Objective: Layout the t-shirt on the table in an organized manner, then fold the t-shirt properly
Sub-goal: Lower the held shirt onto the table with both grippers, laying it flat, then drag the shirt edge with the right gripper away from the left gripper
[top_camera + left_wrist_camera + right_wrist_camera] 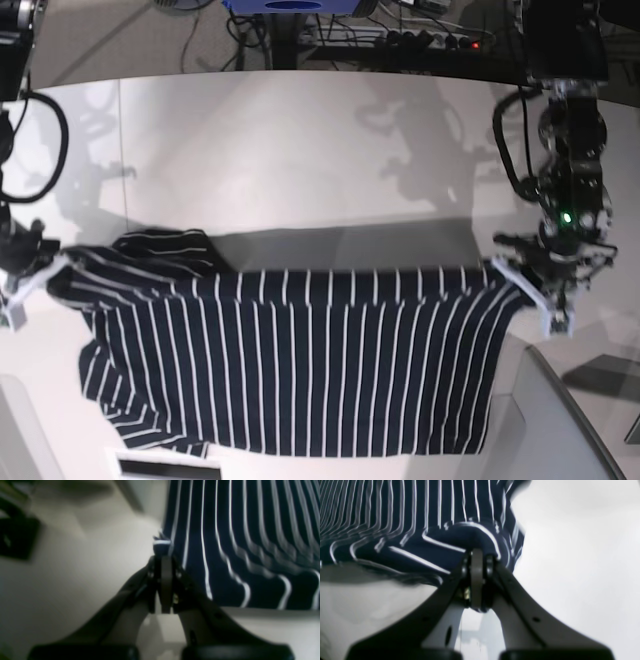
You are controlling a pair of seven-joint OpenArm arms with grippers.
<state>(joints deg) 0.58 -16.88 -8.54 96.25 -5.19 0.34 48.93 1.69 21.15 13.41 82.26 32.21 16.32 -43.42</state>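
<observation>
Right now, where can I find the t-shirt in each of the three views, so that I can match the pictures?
Left wrist: the t-shirt fills the upper right; its edge is pinched in the left gripper.
Right wrist: it fills the upper left; a corner is pinched in the right gripper.
Base: it hangs stretched across the lower middle, between both grippers.
Shared landmark: the white table.

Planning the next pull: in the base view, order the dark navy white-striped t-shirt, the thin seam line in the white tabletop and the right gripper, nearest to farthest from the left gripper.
1. t-shirt: pinched in the left gripper, view's right.
2. seam line: far across, view's left.
3. right gripper: view's left edge.
</observation>
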